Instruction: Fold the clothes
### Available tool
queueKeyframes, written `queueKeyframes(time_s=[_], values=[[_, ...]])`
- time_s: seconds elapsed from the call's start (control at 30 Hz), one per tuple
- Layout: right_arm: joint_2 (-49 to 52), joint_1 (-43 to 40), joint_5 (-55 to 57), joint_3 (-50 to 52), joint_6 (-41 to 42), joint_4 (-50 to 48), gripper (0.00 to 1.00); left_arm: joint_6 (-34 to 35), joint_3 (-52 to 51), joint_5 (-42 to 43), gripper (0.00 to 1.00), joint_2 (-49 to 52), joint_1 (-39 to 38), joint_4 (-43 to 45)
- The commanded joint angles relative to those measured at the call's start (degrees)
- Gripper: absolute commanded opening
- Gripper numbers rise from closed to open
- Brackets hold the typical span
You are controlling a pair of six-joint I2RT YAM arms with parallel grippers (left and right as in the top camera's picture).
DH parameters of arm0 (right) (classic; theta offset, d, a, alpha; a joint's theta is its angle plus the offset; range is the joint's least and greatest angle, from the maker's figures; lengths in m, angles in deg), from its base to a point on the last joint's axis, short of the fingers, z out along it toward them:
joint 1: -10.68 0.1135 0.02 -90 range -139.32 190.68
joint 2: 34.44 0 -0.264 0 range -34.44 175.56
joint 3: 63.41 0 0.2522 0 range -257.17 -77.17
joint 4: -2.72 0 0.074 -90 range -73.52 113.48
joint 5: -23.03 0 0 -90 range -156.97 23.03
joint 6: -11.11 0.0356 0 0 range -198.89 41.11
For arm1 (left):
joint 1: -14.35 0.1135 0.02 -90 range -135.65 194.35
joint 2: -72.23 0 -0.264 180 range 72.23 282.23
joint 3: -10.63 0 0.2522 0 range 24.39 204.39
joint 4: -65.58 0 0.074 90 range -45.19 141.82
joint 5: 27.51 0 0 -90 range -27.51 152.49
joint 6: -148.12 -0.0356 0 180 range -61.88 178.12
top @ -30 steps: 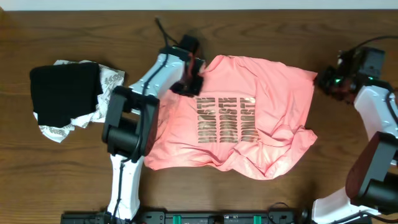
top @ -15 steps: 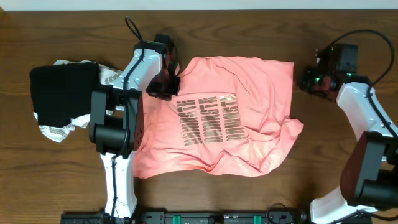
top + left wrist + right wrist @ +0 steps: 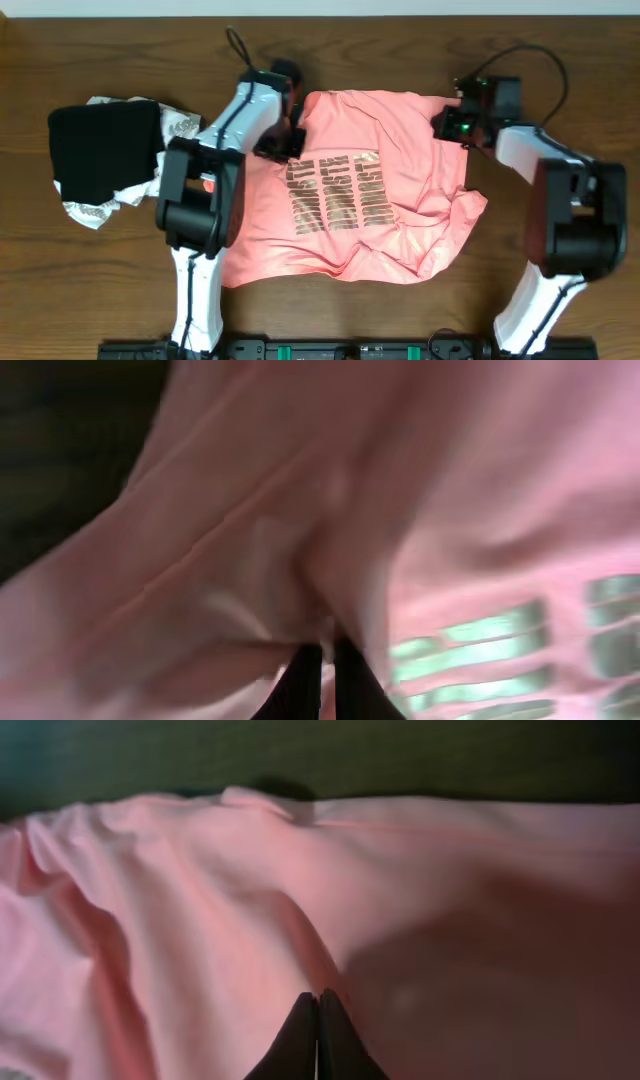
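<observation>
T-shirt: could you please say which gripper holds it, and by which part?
The left gripper pinches the T-shirt at its far left edge; the right gripper is closed above its far right corner.

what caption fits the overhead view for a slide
Two arms at a wooden table, left hand and right hand closed at the far corners of a rumpled pink T-shirt, lettering up
</observation>
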Motion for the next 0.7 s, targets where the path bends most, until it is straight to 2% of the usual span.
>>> queueKeyframes(time_s=[0.0, 0.13, 0.37, 0.67], values=[[3.5, 0.6, -0.6, -0.2, 0.1, -2.8, 0.02, -0.8, -0.6, 0.0, 0.08, -1.0, -1.4, 0.5], [5.1, 0.4, 4.6, -0.2, 1.6, -5.2, 0.02, -0.8, -0.9, 0.0, 0.08, -1.0, -1.7, 0.5], [5.3, -0.3, 20.0, -0.2, 0.2, -7.4, 0.03, -1.5, -3.7, -0.1, 0.08, -1.0, -1.7, 0.5], [5.3, -4.0, 23.2, -0.7, -2.2, -11.8, 0.04, -1.6, -10.3, -0.7, 0.08, -1.0, -1.6, 2.1]])
